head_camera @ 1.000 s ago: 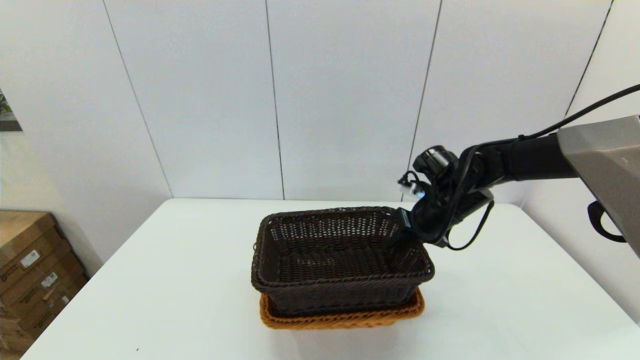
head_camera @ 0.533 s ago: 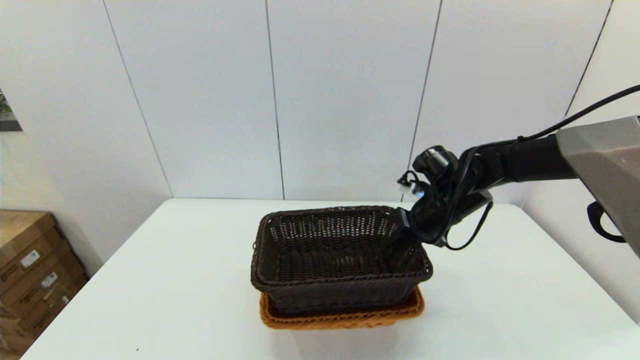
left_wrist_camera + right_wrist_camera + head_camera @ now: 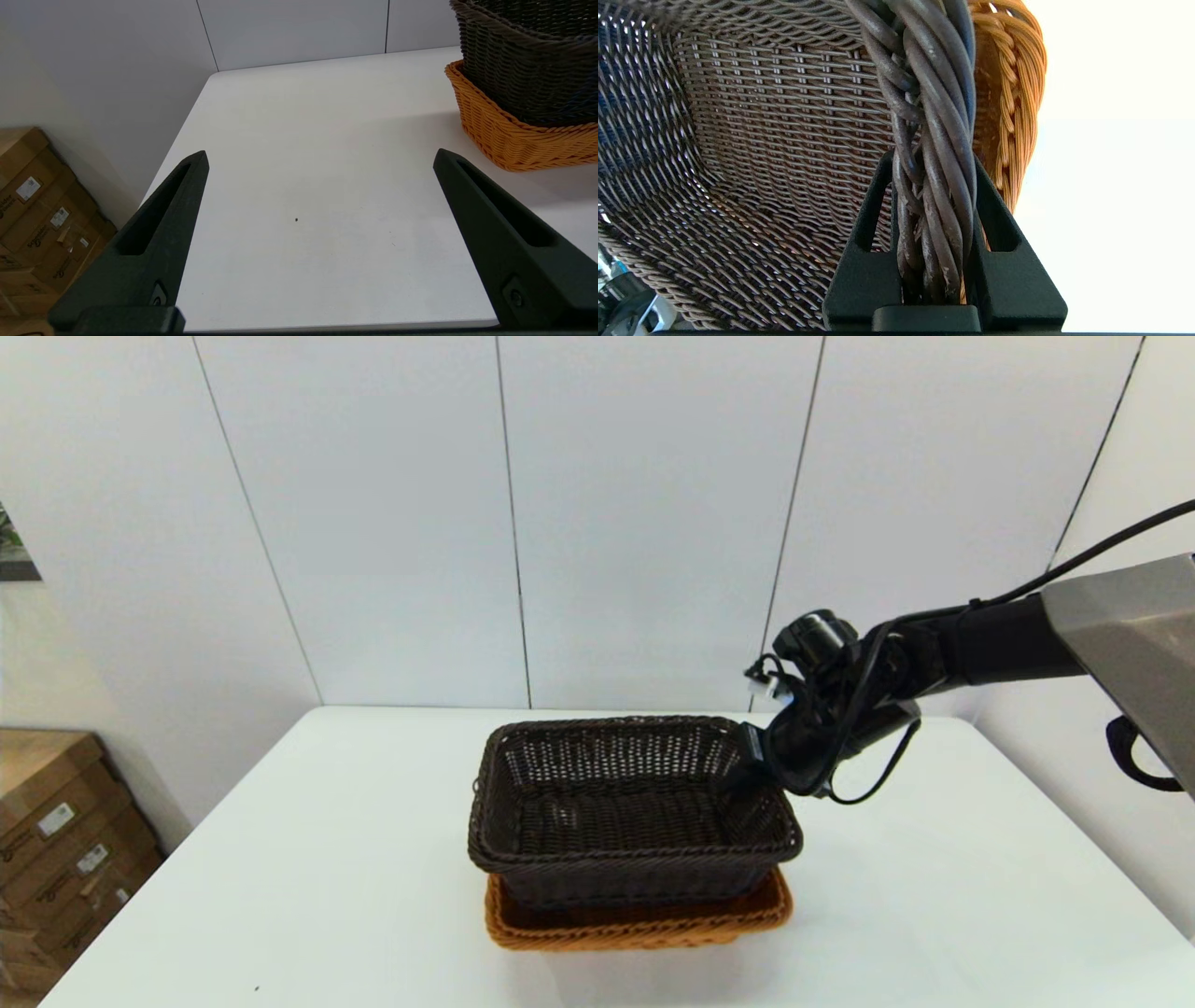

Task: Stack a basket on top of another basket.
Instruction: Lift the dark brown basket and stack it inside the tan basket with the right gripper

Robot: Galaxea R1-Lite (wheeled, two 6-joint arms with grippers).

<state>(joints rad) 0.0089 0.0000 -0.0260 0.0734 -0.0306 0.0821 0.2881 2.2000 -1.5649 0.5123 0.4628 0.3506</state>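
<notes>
The dark brown basket (image 3: 635,868) rests nested in the orange-tan basket (image 3: 644,930) at the middle of the white table (image 3: 280,859). My right gripper (image 3: 747,771) is at the dark basket's far right corner, shut on its braided rim. The right wrist view shows the rim (image 3: 934,116) clamped between the two fingers (image 3: 873,210), with the orange basket's rim (image 3: 1017,93) just beyond it. My left gripper (image 3: 320,156) hangs open and empty over the table's front left, well short of both baskets (image 3: 518,74).
Cardboard boxes (image 3: 56,840) stand on the floor past the table's left edge. A white panelled wall runs behind the table. Bare tabletop lies on both sides of the baskets.
The right gripper has drawn the dark basket slightly toward the far side, so more of the orange basket's front rim shows. The left arm has not moved.
</notes>
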